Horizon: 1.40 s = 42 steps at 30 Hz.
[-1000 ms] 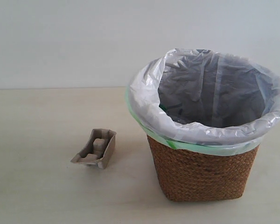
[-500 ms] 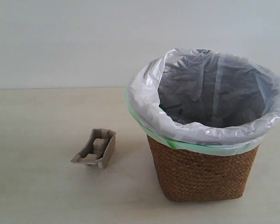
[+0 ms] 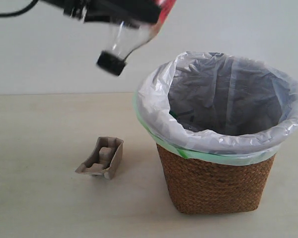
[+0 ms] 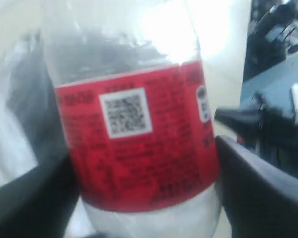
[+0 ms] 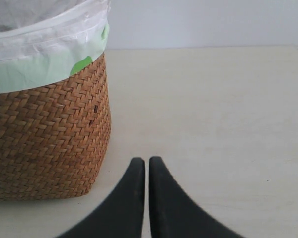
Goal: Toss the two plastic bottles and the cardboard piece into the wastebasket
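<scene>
The slim clear bottle (image 3: 131, 37) with its black cap (image 3: 111, 63) and red label hangs tilted, cap down, at the top of the exterior view, just left of the wastebasket (image 3: 221, 136). My left gripper (image 4: 141, 193) holds it by its red label (image 4: 134, 139), with one dark finger on each side. The cardboard piece (image 3: 101, 158) lies on the table left of the wastebasket. The larger green-capped bottle is out of view. My right gripper (image 5: 146, 162) is shut and empty, low over the table beside the wicker wall (image 5: 47, 141).
The bag-lined rim (image 3: 154, 106) of the wastebasket stands high on the right half of the table (image 3: 39, 198). A pale wall (image 3: 49, 64) runs behind. The left arm (image 3: 107, 9) crosses the top edge of the exterior view.
The left arm has come into the exterior view from the top left, carrying the red-label bottle toward the wastebasket. The cardboard piece and the wastebasket have not moved.
</scene>
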Motion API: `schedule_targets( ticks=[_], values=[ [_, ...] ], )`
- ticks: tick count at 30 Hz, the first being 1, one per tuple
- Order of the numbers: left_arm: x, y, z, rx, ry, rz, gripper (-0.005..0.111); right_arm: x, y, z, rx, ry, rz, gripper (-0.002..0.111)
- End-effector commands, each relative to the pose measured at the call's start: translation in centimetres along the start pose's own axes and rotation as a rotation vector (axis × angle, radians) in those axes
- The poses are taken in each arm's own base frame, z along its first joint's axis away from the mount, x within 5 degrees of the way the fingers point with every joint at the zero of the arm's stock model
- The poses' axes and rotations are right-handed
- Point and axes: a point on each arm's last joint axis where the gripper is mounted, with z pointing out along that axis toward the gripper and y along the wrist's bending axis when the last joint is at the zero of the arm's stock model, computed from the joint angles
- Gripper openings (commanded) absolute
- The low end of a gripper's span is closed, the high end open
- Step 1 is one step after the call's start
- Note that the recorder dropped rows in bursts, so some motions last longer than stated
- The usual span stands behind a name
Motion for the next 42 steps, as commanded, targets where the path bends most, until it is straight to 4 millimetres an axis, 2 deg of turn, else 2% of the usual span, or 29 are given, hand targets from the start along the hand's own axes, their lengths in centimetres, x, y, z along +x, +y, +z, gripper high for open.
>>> schedule_targets(
  ticks=[1, 3, 9, 15, 19, 22, 28, 34, 38, 42],
  values=[
    [-2.4, -3.3, 1.1, 0.032, -0.075, 0.122, 0.108, -0.1, 0.0, 0.0, 0.008, -0.014, -0.009, 0.0],
    [-2.1, -3.7, 1.5, 0.033, -0.041, 0.172, 0.107, -0.1, 0.0, 0.0, 0.008, -0.014, -0.009, 0.0],
    [-2.4, -1.8, 1.4, -0.173, -0.054, 0.095, 0.107, -0.1, 0.0, 0.0, 0.008, -0.014, -0.009, 0.0],
    [-1.9, -1.3, 1.4, -0.226, 0.001, 0.141, 0.107, -0.1, 0.0, 0.0, 0.008, -0.014, -0.009, 0.0],
    [-0.9, -0.8, 1.4, -0.257, 0.102, 0.164, 0.107, -0.1, 0.0, 0.0, 0.008, -0.014, -0.009, 0.0],
    [0.5, 0.3, 1.4, -0.34, 0.209, 0.139, 0.107, -0.1, 0.0, 0.0, 0.008, -0.014, -0.009, 0.0],
    [3.7, 3.5, 0.4, -0.653, 0.44, 0.074, 0.107, -0.1, 0.0, 0.0, 0.008, -0.014, -0.009, 0.0],
    [8.3, 5.5, 0.1, -0.686, 0.652, 0.001, 0.107, -0.1, 0.0, 0.0, 0.008, -0.014, -0.009, 0.0],
    [11.0, 6.8, 0.5, -0.685, 0.66, -0.047, 0.107, -0.1, 0.0, 0.0, 0.008, -0.014, -0.009, 0.0],
    [12.6, 7.3, 2.0, -0.654, 0.557, -0.087, 0.107, -0.1, 0.0, 0.0, 0.008, -0.014, -0.009, 0.0]
  ],
)
